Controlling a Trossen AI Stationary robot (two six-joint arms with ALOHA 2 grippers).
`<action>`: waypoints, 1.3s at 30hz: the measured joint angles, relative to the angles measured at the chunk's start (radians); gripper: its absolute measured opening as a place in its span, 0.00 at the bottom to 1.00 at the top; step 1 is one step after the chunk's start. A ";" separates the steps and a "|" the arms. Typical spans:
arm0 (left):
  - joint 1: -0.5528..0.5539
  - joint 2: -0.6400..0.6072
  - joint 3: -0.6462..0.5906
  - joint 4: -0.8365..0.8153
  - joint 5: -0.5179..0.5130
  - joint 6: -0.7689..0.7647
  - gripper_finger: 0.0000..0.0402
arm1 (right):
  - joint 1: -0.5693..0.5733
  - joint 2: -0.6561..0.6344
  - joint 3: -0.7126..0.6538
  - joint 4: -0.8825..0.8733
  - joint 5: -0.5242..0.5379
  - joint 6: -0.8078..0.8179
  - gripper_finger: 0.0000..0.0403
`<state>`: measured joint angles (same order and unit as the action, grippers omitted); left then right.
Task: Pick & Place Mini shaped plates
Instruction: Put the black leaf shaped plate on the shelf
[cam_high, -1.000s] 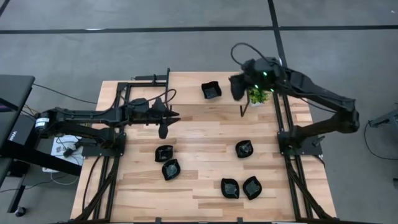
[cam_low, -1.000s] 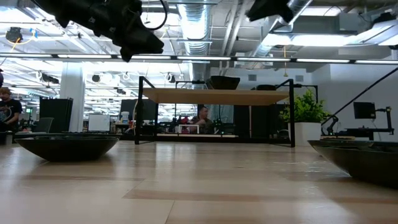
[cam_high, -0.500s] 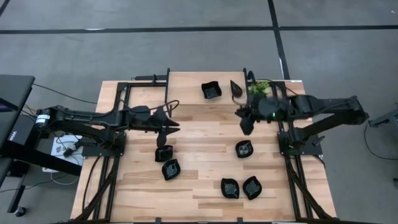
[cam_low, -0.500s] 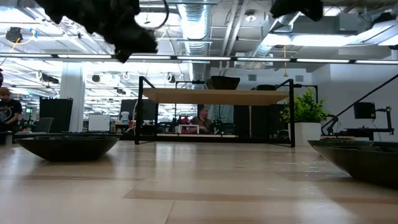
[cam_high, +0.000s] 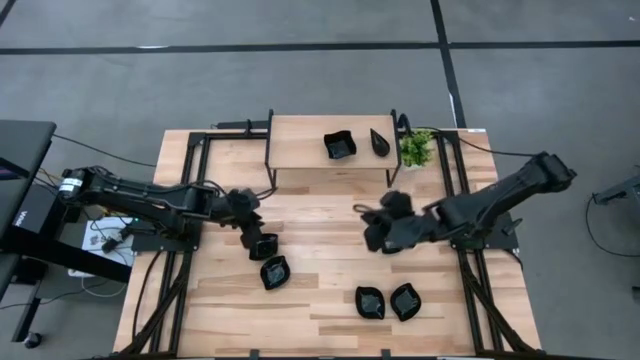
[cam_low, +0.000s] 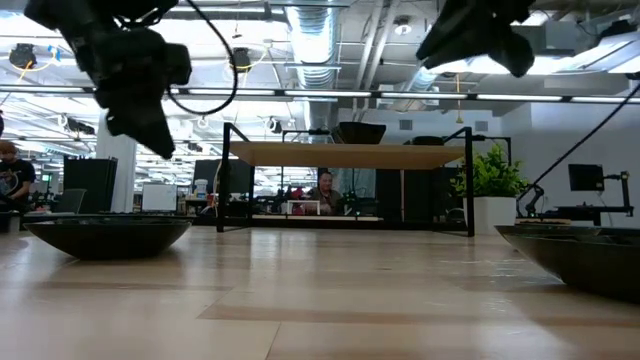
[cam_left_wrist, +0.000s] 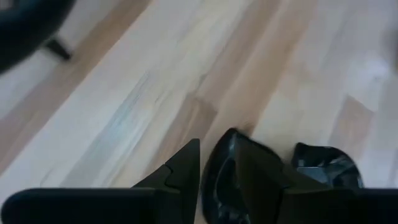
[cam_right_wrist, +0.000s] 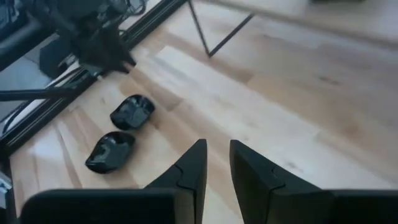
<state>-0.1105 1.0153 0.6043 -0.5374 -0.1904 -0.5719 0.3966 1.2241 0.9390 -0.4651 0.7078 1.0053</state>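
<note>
The left tool (cam_high: 252, 226) hangs over a small black plate (cam_high: 263, 246) in the left half of the desk (cam_high: 320, 210). In its wrist view one finger stands just outside the plate's rim and the other over its hollow, so the fingers are spread a little and pinch nothing yet. A second plate (cam_high: 274, 271) lies just beside, toward the near edge.

The right tool (cam_high: 378, 236) hovers right of the desk's middle, fingers narrowly apart and empty. A pair of plates (cam_high: 387, 301) sits near the near edge, and two more (cam_high: 340, 145) rest on the raised shelf (cam_high: 300, 135) at the far edge, beside the potted plant (cam_high: 416, 148).

The plates look glossy, stiff and light, probably slippery and chippable. The thin upturned rim is the sensible hold, pinched between inside and outside.
</note>
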 joint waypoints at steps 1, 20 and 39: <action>0.000 0.000 0.000 -0.018 -0.003 -0.030 0.25 | 0.007 0.027 0.000 0.029 0.000 0.007 0.16; 0.001 0.104 -0.063 -0.008 0.045 -0.116 0.25 | 0.058 0.050 0.000 0.237 -0.028 -0.150 0.16; -0.045 0.104 -0.159 0.154 0.201 -0.320 0.26 | 0.062 0.024 0.000 0.234 -0.031 -0.204 0.16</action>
<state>-0.1559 1.1194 0.4450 -0.3836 0.0111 -0.8924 0.4583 1.2480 0.9386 -0.2310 0.6769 0.8017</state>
